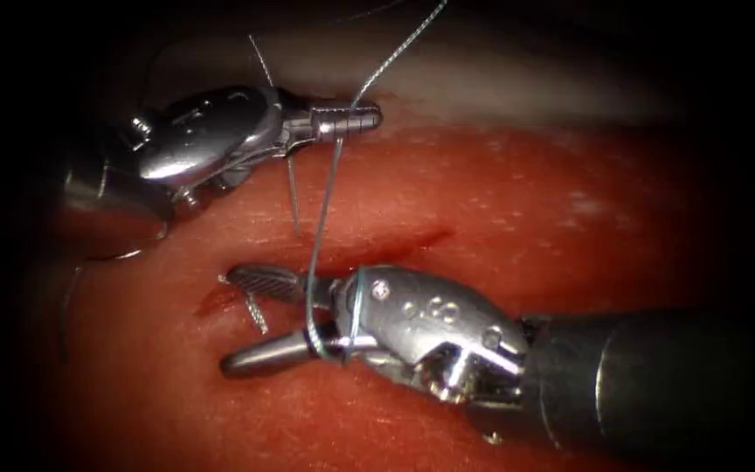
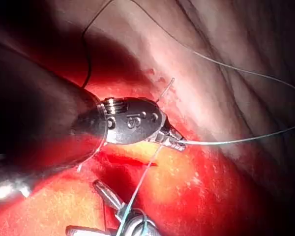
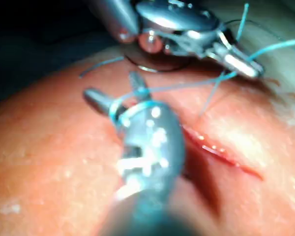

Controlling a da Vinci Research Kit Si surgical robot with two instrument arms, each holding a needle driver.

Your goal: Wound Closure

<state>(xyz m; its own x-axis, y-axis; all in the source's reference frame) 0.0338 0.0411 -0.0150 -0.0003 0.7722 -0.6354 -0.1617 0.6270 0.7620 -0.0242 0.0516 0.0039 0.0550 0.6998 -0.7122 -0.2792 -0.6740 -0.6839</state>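
Endoscope view: your left tool clamps the thread taut beyond the cut, your right tool gapes empty, thread looped round it, apparently for a knot.

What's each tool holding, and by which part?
Left tool: jaws shut on the thin pale-blue thread, mid-strand. Right tool: jaws open, gripping nothing; thread loops around them. Needle: cannot tell.

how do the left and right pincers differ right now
The left pincer is shut on the thread, above the cut; the right pincer is open, low across the cut, with thread looped around it. The left points right, the right points left. Both touch the same thread.
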